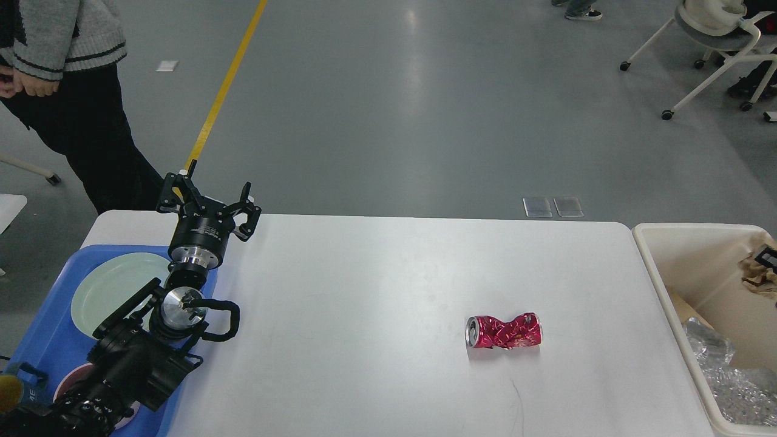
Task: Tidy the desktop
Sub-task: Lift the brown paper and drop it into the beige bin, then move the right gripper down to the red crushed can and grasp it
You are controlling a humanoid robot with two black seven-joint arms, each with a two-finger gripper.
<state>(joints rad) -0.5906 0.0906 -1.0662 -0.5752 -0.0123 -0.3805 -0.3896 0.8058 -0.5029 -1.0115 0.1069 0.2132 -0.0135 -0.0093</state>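
The white desktop (376, 303) carries a crushed red can (502, 331), lying on its side right of centre. My left gripper (209, 195) is raised over the table's back left corner, open and empty. At the right edge of the view a small dark part of my right gripper (767, 257) shows over the beige bin (652, 267). Crumpled brown paper (757, 276) sits right at it. Its fingers are cut off by the frame edge.
A blue tray (42, 340) at the left holds a pale green plate (109, 291) and a pink dish, partly under my left arm. Crumpled foil (728, 382) lies in the bin. A person (79, 109) stands behind the table's left corner.
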